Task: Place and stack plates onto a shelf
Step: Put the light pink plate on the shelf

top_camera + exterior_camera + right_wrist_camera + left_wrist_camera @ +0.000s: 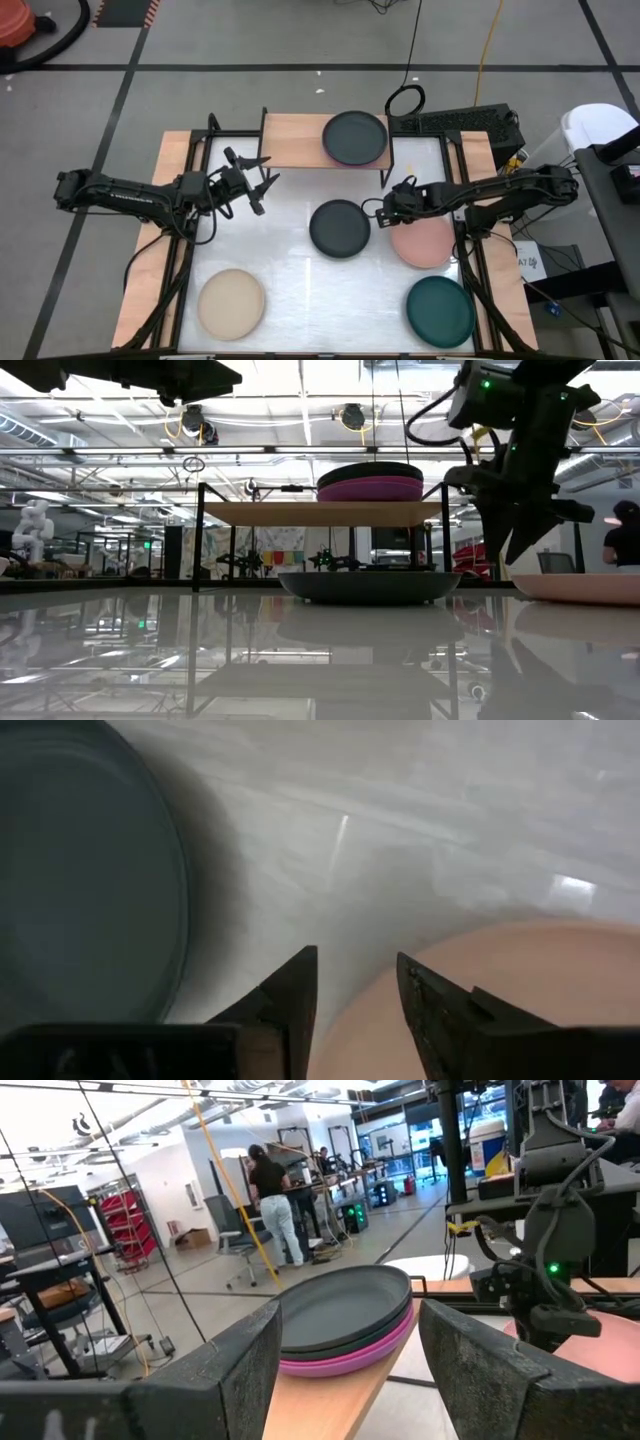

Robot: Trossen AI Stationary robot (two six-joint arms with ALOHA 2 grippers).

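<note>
Big white-topped table with wooden edges. At its far edge, the small low shelf with light wooden top and thin black legs. On the shelf's right half, a stack of round matte plates: charcoal black plate on top, purple and pink rims under it.

On the table: charcoal plate at centre, salmon pink plate just right of it, dark teal plate near right corner, beige plate near left.

Left gripper in the air left of centre, facing the shelf stack, fingers spread wide, holding nothing. Right gripper low between charcoal and salmon plates, fingers slightly apart, empty, over the salmon plate's edge.
</note>
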